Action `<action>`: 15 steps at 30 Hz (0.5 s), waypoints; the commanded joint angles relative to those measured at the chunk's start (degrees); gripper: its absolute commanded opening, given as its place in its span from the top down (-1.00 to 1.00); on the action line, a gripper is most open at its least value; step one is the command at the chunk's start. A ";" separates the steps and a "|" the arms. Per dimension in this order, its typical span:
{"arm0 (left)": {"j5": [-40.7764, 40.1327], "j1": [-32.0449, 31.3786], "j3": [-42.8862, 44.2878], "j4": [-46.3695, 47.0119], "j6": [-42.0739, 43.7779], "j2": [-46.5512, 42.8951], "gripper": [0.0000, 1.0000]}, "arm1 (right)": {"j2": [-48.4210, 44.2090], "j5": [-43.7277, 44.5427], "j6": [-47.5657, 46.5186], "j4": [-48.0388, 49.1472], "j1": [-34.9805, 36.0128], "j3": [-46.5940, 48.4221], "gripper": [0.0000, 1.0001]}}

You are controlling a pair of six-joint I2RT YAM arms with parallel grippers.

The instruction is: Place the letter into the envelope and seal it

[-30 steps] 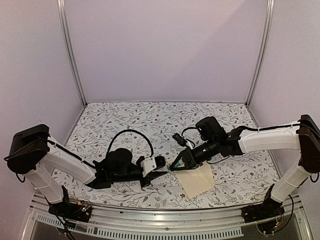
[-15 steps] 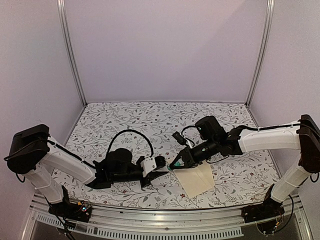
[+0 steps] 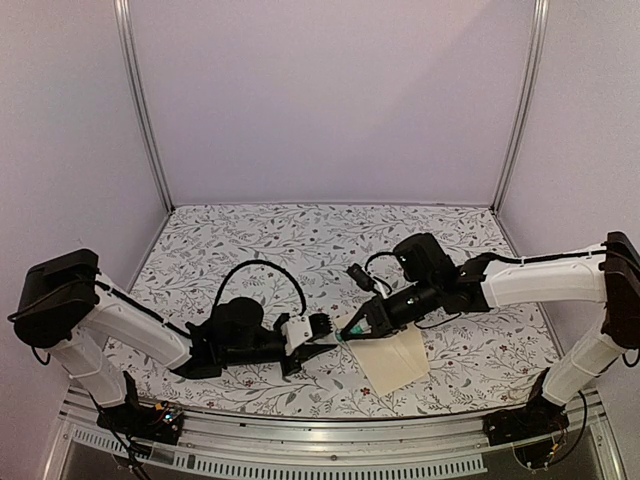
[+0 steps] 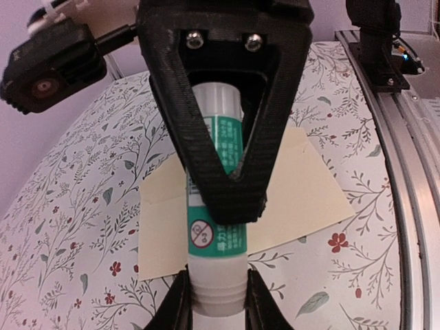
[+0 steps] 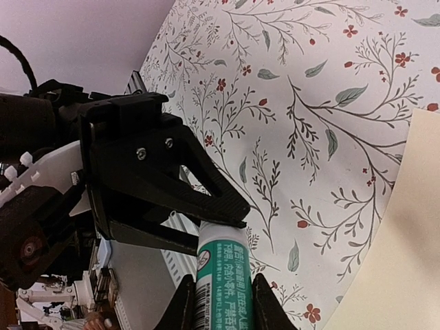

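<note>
Right pincer [image 5: 223, 306] narrowed onto glue stick [image 4: 216, 244] since a second ago, left pincer [image 4: 216, 302] clamped on its other end, both over envelope [image 4: 309, 185] corner.

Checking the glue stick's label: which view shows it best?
Left wrist: the glue stick fills the centre, label facing the camera. Right wrist shows only a slice of label; the top view, a tiny green speck.

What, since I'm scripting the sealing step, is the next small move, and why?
Probably draw the arms gently apart to uncap the glue stick: the left gripper clamps its white end, the right gripper grips its green-labelled body, near the envelope.
</note>
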 commanded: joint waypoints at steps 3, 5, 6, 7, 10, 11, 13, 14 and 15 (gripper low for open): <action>-1.01 -0.19 -2.00 2.22 -0.22 -1.82 1.00 | -6.25 2.05 -0.47 -0.79 -0.61 -4.01 1.00; -0.74 -0.06 -2.25 2.17 -0.47 -1.84 1.00 | -8.06 2.41 -0.30 -0.89 -1.13 -5.28 1.00; -0.74 0.03 -2.29 2.01 -0.56 -1.99 1.00 | -9.38 2.56 -0.29 -0.98 -1.31 -5.86 1.00; -0.80 0.08 -2.39 1.83 -0.64 -2.05 1.00 | -10.37 2.68 -0.22 -1.09 -1.52 -6.52 1.00; -0.84 0.28 -2.76 1.42 -0.99 -2.42 1.00 | -12.91 3.21 0.06 -1.29 -2.03 -8.52 1.00; -0.80 0.33 -2.96 1.28 -1.08 -2.49 1.00 | -13.81 3.30 0.13 -1.32 -2.13 -9.33 1.00; -0.84 0.59 -3.23 0.56 -1.53 -2.91 1.00 | -15.47 3.79 0.23 -1.40 -2.39 -10.44 1.00; -0.95 0.69 -3.19 -0.51 -1.80 -3.06 1.00 | -16.23 3.96 0.30 -1.53 -2.54 -10.90 1.00; -1.06 0.70 -3.18 -1.47 -2.14 -3.35 1.00 | -16.83 4.27 0.32 -1.76 -2.73 -11.33 1.00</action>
